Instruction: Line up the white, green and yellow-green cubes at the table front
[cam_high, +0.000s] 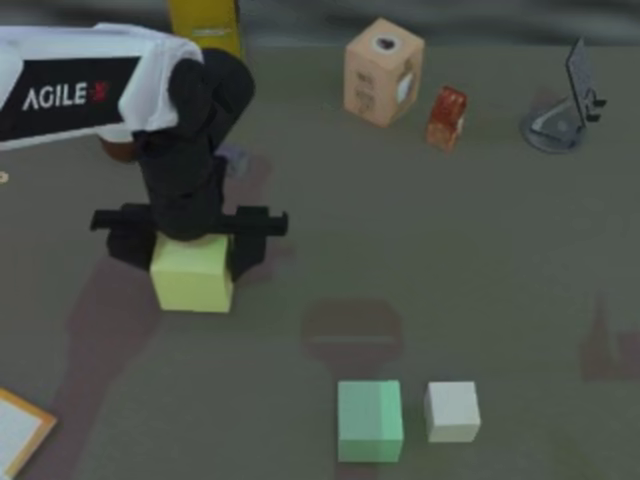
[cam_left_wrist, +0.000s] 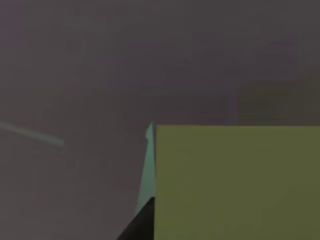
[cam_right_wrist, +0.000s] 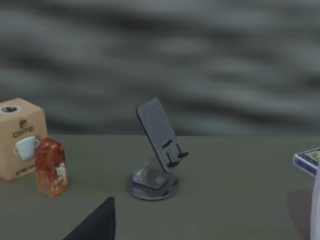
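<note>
Left tool (cam_high: 190, 240): over the left half of the tabletop (cam_high: 480, 260), fingers either side of the yellow-green cube (cam_high: 192, 274), clamped on it. Green cube (cam_high: 369, 421) and white cube (cam_high: 452, 411): side by side at the front edge, right of centre. Right tool: out of the top view; state cannot be told.
</note>
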